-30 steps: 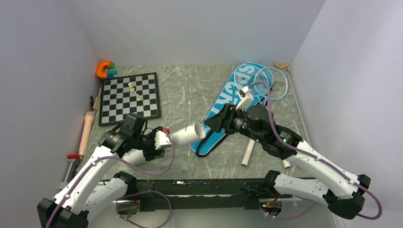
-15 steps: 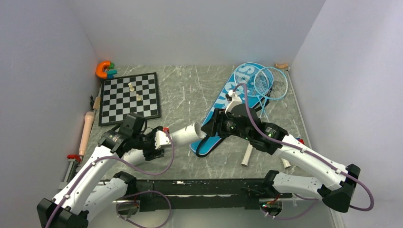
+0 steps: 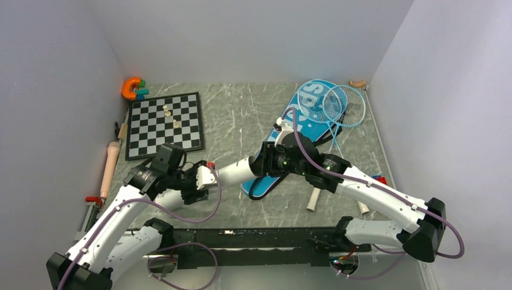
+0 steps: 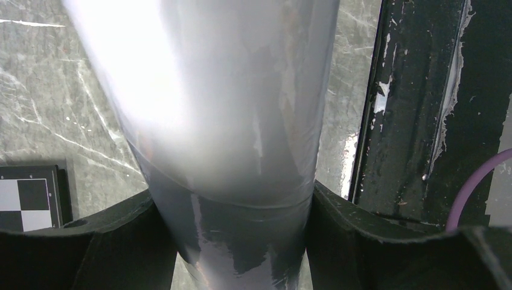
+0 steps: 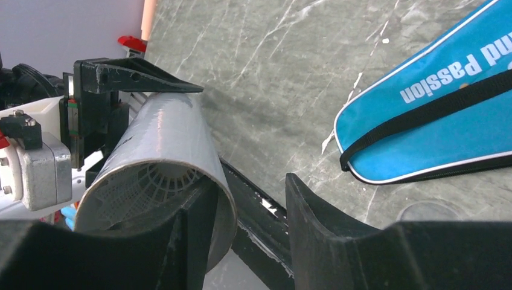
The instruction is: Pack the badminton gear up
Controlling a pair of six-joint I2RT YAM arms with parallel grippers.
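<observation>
The left end effector (image 3: 204, 176) clamps the pale-grey tube (image 3: 235, 170), holding it above the worktop (image 3: 241, 115), just left of the blue bag's (image 3: 290, 130) narrow end. The right end effector (image 5: 247, 211), jaws partly apart, straddles the tube's open rim nearest the bag. A shuttlecock (image 5: 142, 187) sits inside the tube.

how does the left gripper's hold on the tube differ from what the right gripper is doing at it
The left gripper is clamped on the body of the tube from both sides. The right gripper sits at the tube's open end and grips nothing. The left gripper's jaws press the wall, while the right gripper's jaws stand apart, straddling the rim. Both are at the same tube.
</observation>
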